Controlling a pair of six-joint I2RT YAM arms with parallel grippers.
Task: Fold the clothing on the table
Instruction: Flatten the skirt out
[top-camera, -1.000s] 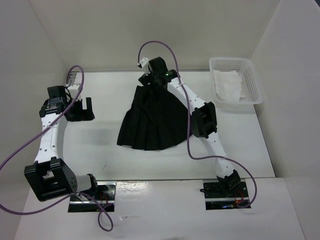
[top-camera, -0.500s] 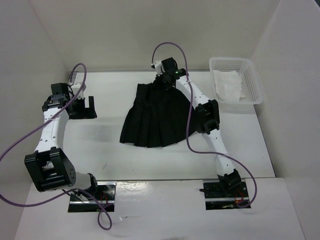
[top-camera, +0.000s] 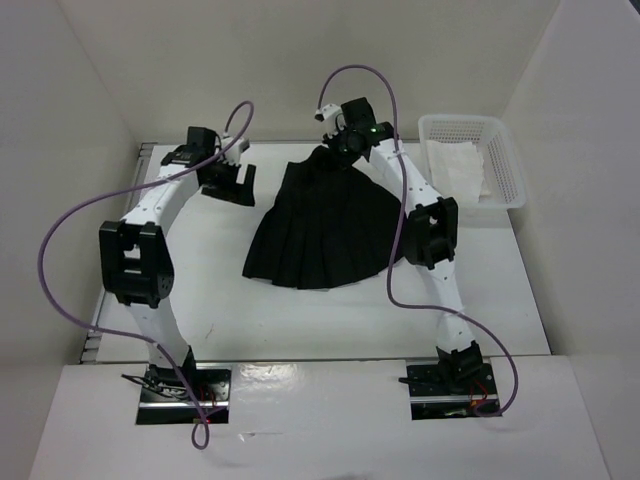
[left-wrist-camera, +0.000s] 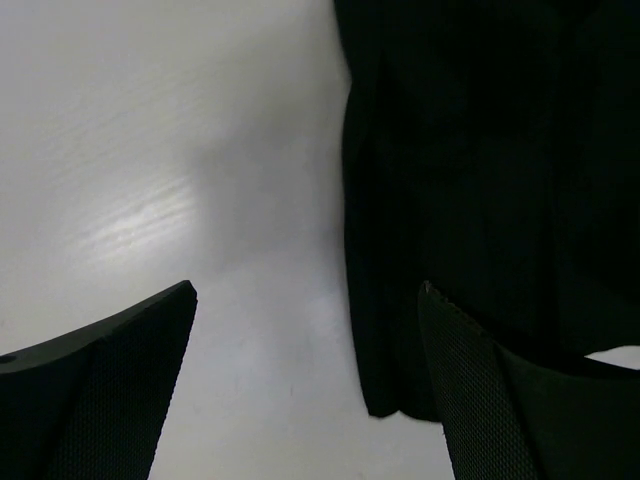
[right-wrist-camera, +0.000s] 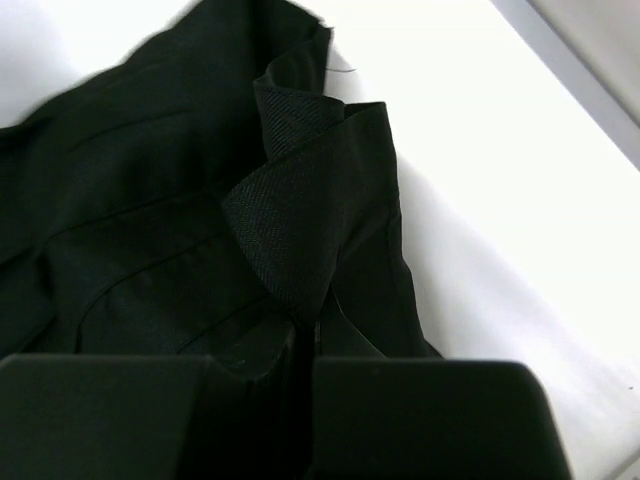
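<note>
While the right jaws pinch just a small fold of the skirt (top-camera: 320, 230) and the left jaws gape, pulling may slip it free.

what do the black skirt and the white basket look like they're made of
Skirt: soft woven cloth, matte black; it falls in pleats, and the right wrist view shows a fine twill-like weave at a folded edge. Basket: probably rigid white plastic, given its even grid of small holes.

Bright, even white light from above, soft faint shadows on the table (top-camera: 300, 320), a glare streak in the left wrist view, the skirt (top-camera: 320, 230) a near-featureless black
</note>
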